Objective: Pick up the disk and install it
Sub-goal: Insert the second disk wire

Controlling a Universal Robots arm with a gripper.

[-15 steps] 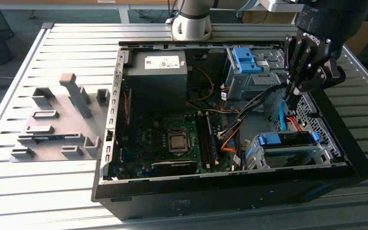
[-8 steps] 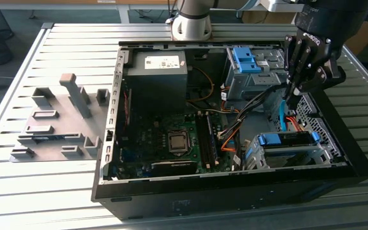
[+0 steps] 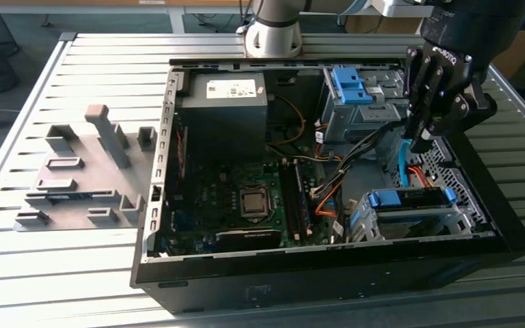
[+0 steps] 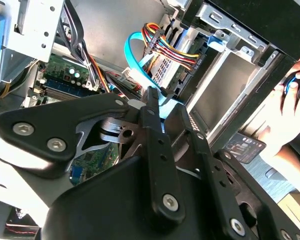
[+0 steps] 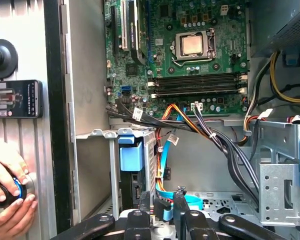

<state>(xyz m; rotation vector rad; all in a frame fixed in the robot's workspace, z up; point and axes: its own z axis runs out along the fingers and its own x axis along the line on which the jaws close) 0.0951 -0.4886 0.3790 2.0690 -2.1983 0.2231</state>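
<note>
Gripper [image 3: 420, 142] hung over the open computer case [image 3: 317, 280], fingers drawn close, at a light-blue cable beside the grey drive cage [image 3: 409, 220]; a person's hand [image 5: 10, 170] rested outside the case

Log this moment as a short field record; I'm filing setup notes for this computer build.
Table: slatted metal, under the case
Computer case: lid off, board and cables exposed
Gripper: above the case's cables, exterior view's right
Drive cage: grey, blue clip on top
Hands: beside the case, on a round knob
Grey fixture: exterior view's left of the case
</note>
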